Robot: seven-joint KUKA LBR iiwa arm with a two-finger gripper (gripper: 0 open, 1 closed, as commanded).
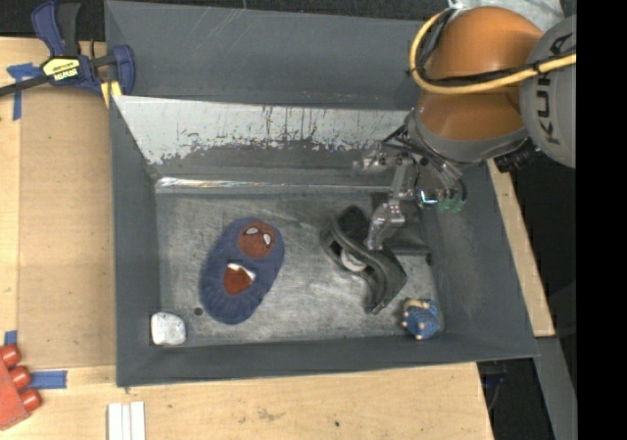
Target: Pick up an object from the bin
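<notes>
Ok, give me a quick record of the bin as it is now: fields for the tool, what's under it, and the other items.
tool: low over the bin's right half
under tool: dark grey curved thing, right of centre on the floor
left of centre: blue oval slipper-like thing with two brown patches
lower-left corner: small pale lump
lower-right corner: small blue and yellow toy
bin: grey metal, sloped walls
held: nothing visibly in the tool

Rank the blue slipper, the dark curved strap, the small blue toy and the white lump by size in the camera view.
1. blue slipper
2. dark curved strap
3. small blue toy and white lump: too alike to rank
</notes>
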